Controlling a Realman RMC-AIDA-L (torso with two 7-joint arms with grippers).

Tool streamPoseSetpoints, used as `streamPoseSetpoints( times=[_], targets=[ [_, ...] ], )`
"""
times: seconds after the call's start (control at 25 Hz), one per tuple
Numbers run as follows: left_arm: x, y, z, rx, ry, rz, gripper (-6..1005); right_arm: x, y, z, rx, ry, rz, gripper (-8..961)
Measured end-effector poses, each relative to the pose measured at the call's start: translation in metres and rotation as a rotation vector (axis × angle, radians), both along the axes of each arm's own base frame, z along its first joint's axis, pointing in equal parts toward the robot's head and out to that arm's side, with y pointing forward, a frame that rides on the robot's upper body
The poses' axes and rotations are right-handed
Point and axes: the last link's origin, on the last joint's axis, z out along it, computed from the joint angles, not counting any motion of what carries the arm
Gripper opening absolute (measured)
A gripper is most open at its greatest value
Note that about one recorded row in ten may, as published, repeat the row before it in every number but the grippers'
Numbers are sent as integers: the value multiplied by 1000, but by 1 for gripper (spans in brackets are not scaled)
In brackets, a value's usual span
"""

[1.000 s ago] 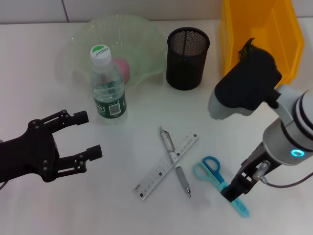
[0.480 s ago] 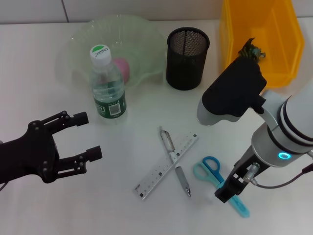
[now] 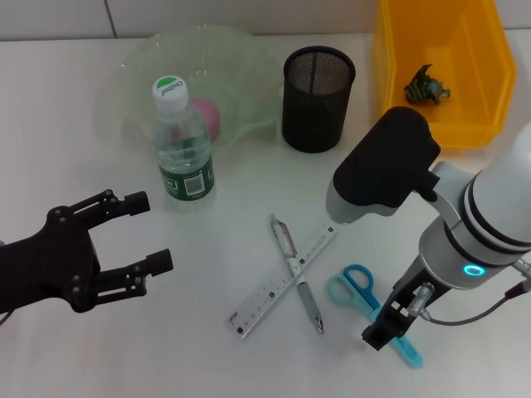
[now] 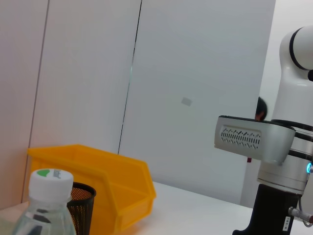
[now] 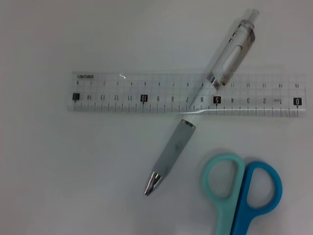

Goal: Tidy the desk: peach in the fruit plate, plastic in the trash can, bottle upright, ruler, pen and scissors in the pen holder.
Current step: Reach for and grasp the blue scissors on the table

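A clear ruler point(image 3: 284, 280) lies on the white desk with a pen point(image 3: 297, 272) crossed under it. Blue and teal scissors point(image 3: 369, 303) lie just right of them. All three show close up in the right wrist view: ruler point(image 5: 186, 93), pen point(image 5: 200, 100), scissors point(image 5: 242, 188). My right gripper point(image 3: 388, 325) hangs over the scissors' blades. The bottle point(image 3: 184, 149) stands upright before the green fruit plate point(image 3: 149, 58), which holds the pink peach point(image 3: 207, 116). Crumpled plastic point(image 3: 426, 87) lies in the yellow trash can point(image 3: 465, 50). My left gripper point(image 3: 153, 230) is open and empty at the near left.
The black mesh pen holder point(image 3: 319, 98) stands between the fruit plate and the trash can. The left wrist view shows the bottle point(image 4: 41, 205), the pen holder point(image 4: 80, 205), the yellow trash can point(image 4: 98, 186) and my right arm point(image 4: 274, 171) against a white wall.
My right arm has shifted left and nearer, toward the pen and ruler, uncovering the plastic in the yellow trash can. The left arm has not moved.
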Motion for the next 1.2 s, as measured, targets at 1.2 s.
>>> streamPoseSetpoints(
  times=[1.2],
  targets=[
    [1, 0, -1, -4, 0, -1, 842, 6, 0, -3, -24, -5, -43, 419]
  ],
)
